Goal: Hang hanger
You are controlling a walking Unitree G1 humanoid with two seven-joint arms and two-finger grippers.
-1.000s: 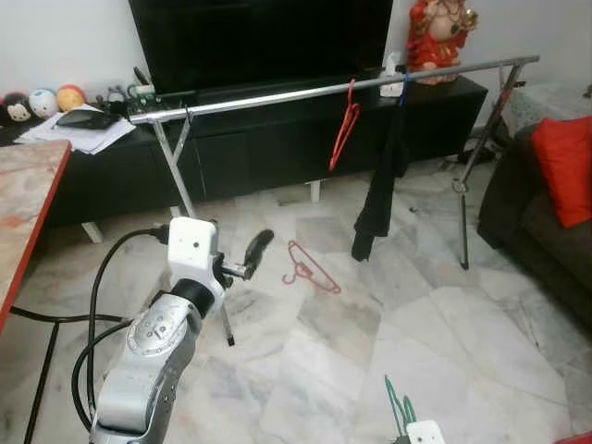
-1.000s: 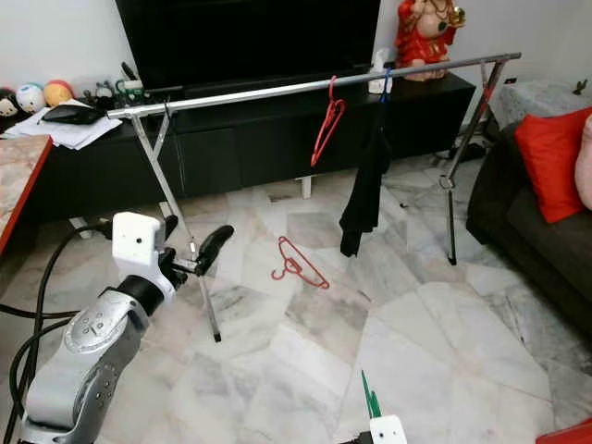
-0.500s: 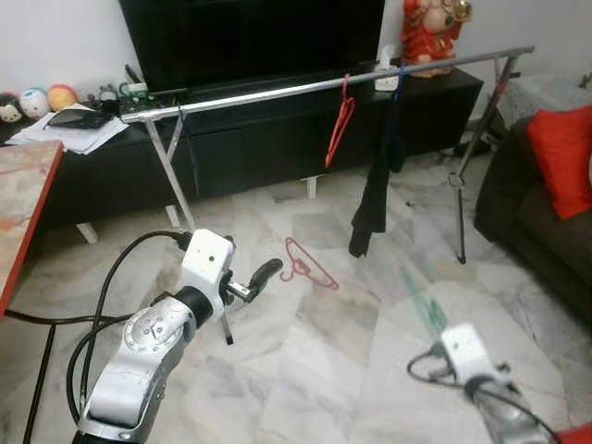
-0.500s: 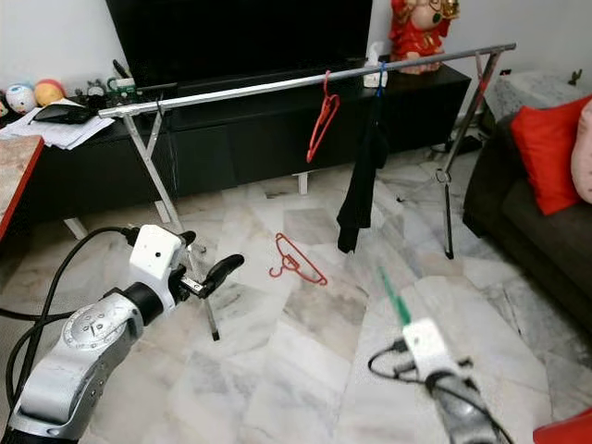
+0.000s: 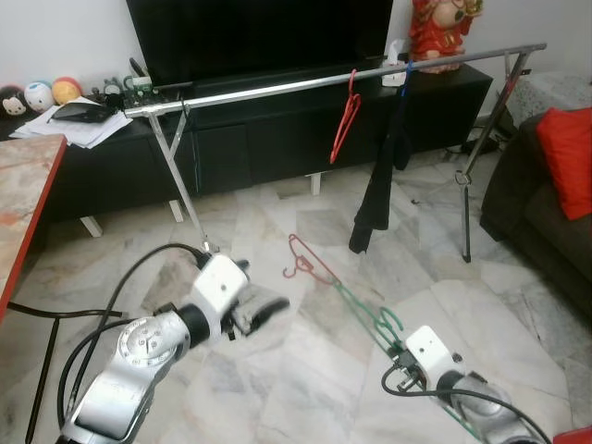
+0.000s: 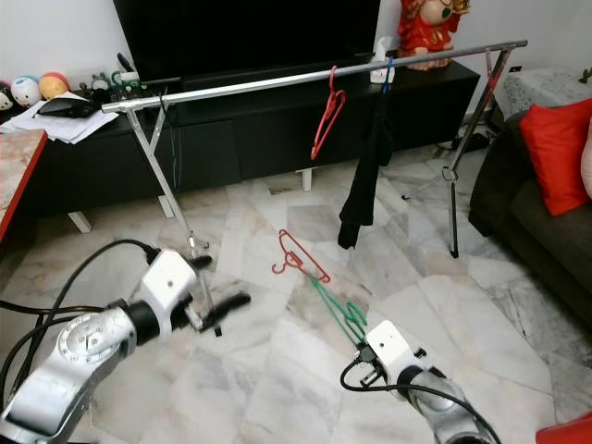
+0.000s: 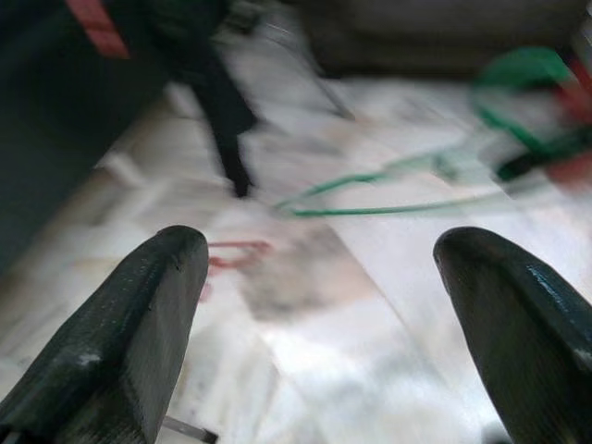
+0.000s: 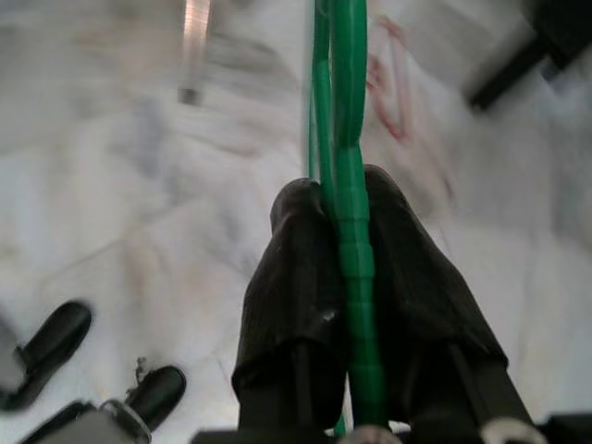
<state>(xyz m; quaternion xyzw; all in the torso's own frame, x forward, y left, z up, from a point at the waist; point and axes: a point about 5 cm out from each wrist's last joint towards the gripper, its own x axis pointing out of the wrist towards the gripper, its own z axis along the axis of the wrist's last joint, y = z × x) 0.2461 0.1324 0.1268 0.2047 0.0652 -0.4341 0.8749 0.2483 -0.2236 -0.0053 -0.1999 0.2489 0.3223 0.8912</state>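
My right gripper (image 8: 340, 194) is shut on a green hanger (image 8: 350, 111). In the eye views the green hanger (image 5: 365, 313) sticks out low over the marble floor, its tip close to a red hanger (image 5: 310, 264) lying there. The right wrist (image 5: 425, 350) is at the lower right. My left gripper (image 7: 324, 245) is open with nothing between its fingers, and it hovers low over the floor (image 5: 262, 311). A silver clothes rail (image 5: 277, 88) spans the room ahead, carrying a red hanger (image 5: 346, 116) and a black garment (image 5: 375, 194).
The rail's near leg (image 5: 185, 185) stands just beyond my left arm, its far leg (image 5: 465, 213) at the right. A black TV cabinet (image 5: 250, 148) lies behind. A red-edged table (image 5: 28, 194) is at left, a dark sofa with a red cushion (image 5: 566, 162) at right. Black cables (image 5: 55, 319) cross the floor.
My right arm has risen into view and swung the green hanger down toward the floor's red hanger. My left gripper has dropped lower and turned right.
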